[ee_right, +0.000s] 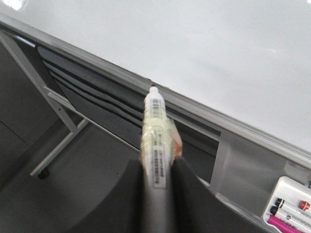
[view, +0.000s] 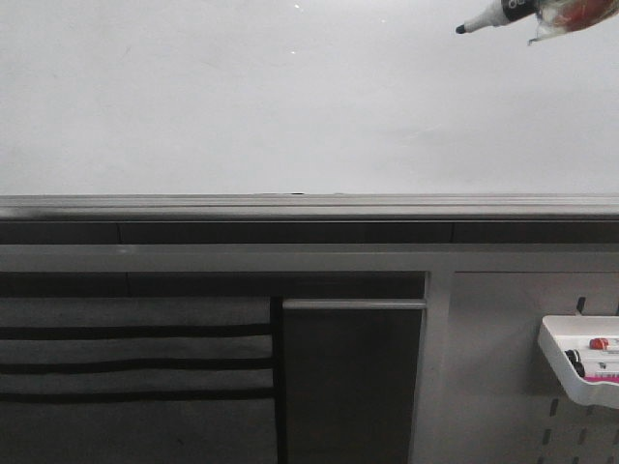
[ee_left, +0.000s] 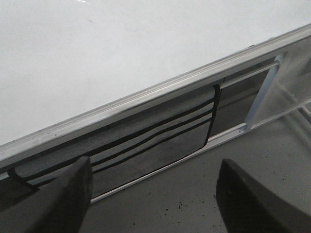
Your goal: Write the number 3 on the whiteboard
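- Right gripper (ee_right: 156,167) pinches a marker (ee_right: 154,141), its tip pointing toward the board.
- Left gripper (ee_left: 153,194): fingers spread, nothing between.
- Beyond both, the rail (view: 309,205) edges the whiteboard (view: 271,106), bare around the tip; no 3 visible.
- Tray (view: 561,353) sits low beside the right gripper.

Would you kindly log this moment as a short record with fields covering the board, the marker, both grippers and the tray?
board: large glossy white whiteboard, blank, no digit drawn
marker: black-tipped white marker pen, uncapped, tip aimed at the board from upper right in the front view
right gripper: jaws shut on the marker pen
left gripper: jaws open, holding nothing
tray: small white plastic tray on the grey pegboard, holding spare markers
task progress: writing not yet started
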`<state>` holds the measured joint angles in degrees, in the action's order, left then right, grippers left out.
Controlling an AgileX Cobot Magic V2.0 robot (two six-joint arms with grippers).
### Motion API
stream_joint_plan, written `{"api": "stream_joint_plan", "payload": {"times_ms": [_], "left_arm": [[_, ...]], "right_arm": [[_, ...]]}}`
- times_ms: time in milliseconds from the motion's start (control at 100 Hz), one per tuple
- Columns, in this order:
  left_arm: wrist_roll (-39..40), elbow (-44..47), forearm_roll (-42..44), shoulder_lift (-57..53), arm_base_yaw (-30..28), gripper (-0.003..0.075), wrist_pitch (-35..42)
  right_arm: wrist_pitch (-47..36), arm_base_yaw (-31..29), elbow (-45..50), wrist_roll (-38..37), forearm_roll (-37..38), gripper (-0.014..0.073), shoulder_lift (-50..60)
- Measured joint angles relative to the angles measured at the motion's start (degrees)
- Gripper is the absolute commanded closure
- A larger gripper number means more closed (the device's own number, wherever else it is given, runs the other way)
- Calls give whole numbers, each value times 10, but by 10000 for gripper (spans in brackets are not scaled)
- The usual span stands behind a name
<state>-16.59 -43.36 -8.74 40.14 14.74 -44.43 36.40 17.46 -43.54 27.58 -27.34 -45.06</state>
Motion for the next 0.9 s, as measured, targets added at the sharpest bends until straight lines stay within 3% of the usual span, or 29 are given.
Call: {"api": "stream_joint_plan", "payload": {"times_ms": [320, 690, 900], "left_arm": [[0, 3, -1, 0, 0, 226, 6], [0, 3, -1, 0, 0, 226, 6], [0, 3, -1, 0, 0, 226, 6]], "right_arm": [[-40, 0, -18, -1, -43, 590, -24], [94, 6, -222, -2, -36, 590, -251], [21, 48, -251, -2, -9, 590, -318]]}}
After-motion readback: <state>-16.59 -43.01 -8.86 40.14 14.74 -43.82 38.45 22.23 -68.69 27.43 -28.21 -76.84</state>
